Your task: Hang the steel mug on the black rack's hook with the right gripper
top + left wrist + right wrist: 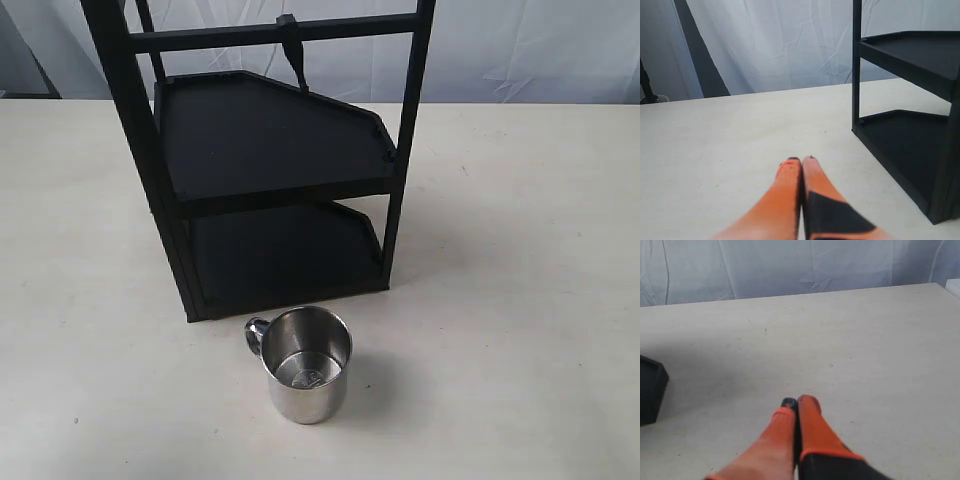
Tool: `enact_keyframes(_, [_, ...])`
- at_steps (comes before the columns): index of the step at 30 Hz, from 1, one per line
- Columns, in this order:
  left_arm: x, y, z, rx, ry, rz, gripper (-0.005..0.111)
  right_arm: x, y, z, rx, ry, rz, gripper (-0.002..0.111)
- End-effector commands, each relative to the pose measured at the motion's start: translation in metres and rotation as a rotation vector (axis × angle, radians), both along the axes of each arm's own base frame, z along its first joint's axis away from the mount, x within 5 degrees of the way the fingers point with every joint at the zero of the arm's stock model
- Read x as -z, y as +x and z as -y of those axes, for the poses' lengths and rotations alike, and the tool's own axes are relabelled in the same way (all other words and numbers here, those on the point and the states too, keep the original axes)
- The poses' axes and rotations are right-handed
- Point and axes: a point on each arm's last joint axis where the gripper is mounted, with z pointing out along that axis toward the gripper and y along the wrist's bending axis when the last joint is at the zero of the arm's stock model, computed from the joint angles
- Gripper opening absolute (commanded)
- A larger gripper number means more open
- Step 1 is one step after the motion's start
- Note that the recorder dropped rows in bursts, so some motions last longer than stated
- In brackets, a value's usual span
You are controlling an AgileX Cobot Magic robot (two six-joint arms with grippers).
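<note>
So you're right at the start here: the small shiny stainless-steel mug with the looped handle (306, 363) sits upright on the pale tabletop (520, 300), just in front of the tall matte black rack with two flat shelves (270, 150), nothing touching it. Its handle sticks out toward the rack's front-left post side. The short slim black hook (292, 50) hangs off the rack's top bar, well above the mug, and it's bare. Your right gripper with the orange-red finger pads (796, 402) has its fingers pressed together over bare table, with only a corner of the rack showing in its wrist view and no mug. The left gripper (801, 161) is pinched together too, parked beside the rack. I'd say the next move is spreading the right fingers and heading toward the mug, probably going for the rim or body so the handle loop stays free for the hook.
</note>
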Motion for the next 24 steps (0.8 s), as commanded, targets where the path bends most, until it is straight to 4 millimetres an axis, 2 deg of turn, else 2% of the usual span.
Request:
enact_keyframes(1, [0.001,0.0,0.0,0.005,0.007,-0.001,0.002,0.0,0.0,0.001,0.004,-0.04,0.019,-0.001])
enact_keyframes(4, [0.001,0.0,0.0,0.005,0.007,-0.001,0.002,-0.011,0.003,0.002,0.006,-0.061,0.14,-0.001])
enact_keyframes(6, [0.001,0.0,0.0,0.005,0.007,-0.001,0.002,-0.023,0.004,0.001,0.027,0.093,0.273,-0.001])
enact_keyframes(9, [0.001,0.0,0.0,0.005,0.007,-0.001,0.002,-0.045,0.002,0.008,0.108,0.486,0.517,-0.001])
enact_keyframes(12, [0.001,0.0,0.0,0.005,0.007,-0.001,0.002,-0.053,-0.002,0.018,0.189,0.92,0.643,-0.001])
enact_keyframes(14, [0.001,0.0,0.0,0.005,0.007,-0.001,0.002,-0.056,-0.004,0.022,0.2,1.014,0.7,-0.001])
enact_keyframes(17, [0.001,0.0,0.0,0.005,0.007,-0.001,0.002,-0.06,-0.005,0.021,0.182,1.03,0.711,-0.001])
enact_keyframes(19, [0.001,0.0,0.0,0.005,0.007,-0.001,0.002,-0.078,-0.006,0.016,0.133,0.997,0.689,-0.001])
enact_keyframes(24, [0.001,0.0,0.0,0.005,0.007,-0.001,0.002,-0.138,0.003,-0.001,0.022,0.557,0.449,-0.001])
